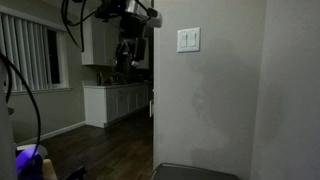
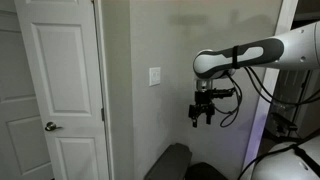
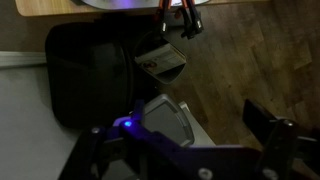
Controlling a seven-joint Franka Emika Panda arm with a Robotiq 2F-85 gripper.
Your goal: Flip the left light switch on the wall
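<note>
Approach step, no contact yet. My gripper [image 2: 203, 113] hangs well off the wall [image 2: 135, 130], pointing down, fingers spread, pinching nothing. Left light switch [image 1: 184, 40] sits higher up. Next I'd raise, turn wrist twd wall, and nudge it w/ one fingertip.

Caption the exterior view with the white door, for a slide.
Panda arm's gripper hangs apart from the wall, jaws open, below the switch plate beside a white door.

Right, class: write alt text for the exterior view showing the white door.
A white robot arm reaches in from the frame's right, its black gripper hanging clear of the pale wall. A small white switch plate sits on that wall, between the gripper and a white door.
</note>
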